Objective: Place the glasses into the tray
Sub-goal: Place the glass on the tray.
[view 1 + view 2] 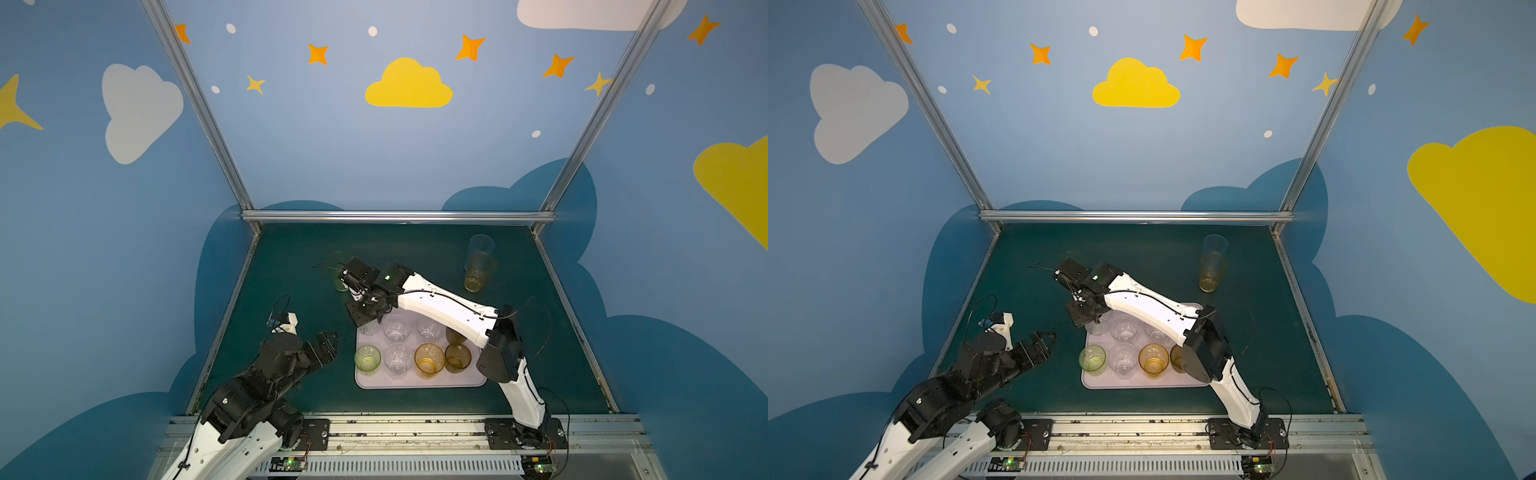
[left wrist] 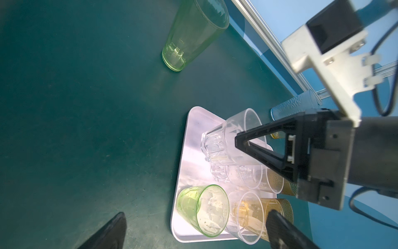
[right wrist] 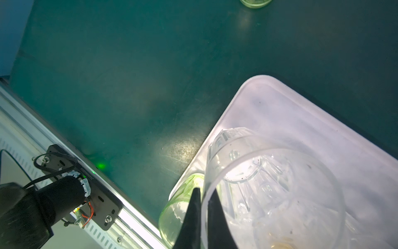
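My right pincer (image 3: pixel 204 190) grips the rim of a short clear tumbler (image 3: pixel 269 183) at the far-left corner of the tray (image 1: pixel 415 384); seven other glasses (image 1: pixel 428 359) stand in it. My left pincer (image 1: pixel 330 347) hangs open, left of the tray. The tall green glass (image 2: pixel 193 36) (far left), tall amber glass (image 1: pixel 478 276) and pale blue glass (image 1: pixel 482 246) (far right) stand on the tabletop (image 1: pixel 415 249).

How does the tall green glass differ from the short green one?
Height: the tall green glass stands clearly higher than the short green glass.
Place: the short green glass sits on the tray, leftmost in its near row. The tall green glass stands on the mat, beyond the tray's far-left corner.
Shared: both are upright, mouth up, and transparent green.
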Motion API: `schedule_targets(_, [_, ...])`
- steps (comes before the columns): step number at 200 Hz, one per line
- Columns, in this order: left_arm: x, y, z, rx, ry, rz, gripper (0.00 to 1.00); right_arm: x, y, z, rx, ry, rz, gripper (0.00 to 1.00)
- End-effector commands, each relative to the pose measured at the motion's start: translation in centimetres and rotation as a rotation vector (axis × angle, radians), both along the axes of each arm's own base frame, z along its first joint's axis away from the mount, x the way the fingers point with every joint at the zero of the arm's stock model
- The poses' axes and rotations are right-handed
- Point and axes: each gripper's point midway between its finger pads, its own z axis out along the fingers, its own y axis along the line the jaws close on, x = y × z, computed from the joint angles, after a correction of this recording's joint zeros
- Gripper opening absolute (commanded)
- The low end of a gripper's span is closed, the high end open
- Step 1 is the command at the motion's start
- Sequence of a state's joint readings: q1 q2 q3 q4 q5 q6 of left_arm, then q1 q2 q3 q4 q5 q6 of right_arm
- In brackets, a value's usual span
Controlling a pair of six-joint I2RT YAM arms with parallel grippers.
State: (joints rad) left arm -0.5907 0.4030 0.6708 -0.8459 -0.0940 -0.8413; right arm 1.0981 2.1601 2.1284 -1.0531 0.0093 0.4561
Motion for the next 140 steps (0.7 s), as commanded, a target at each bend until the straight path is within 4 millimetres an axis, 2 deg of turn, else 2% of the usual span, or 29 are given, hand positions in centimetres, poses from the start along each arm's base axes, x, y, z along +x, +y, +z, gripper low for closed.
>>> schedule_targets(1, [0.0,0.6,-0.5,0.021,0.000,0.023,1.00,-0.2,0.5,0.5,0.011,0.002,-0.012,0.00])
schedule_targets(83, [-0.1,1.0,-0.7,0.042,-0.011,0.027,1.00,-1.0,1.1,-1.5,-0.018,0.048,-0.024,0.00])
schedule_targets(140, [0.0,1.0,-0.9,0.046,-0.013,0.027,1.00,-0.9,0.4,-2.9,-0.074,0.057,-0.045,0.00])
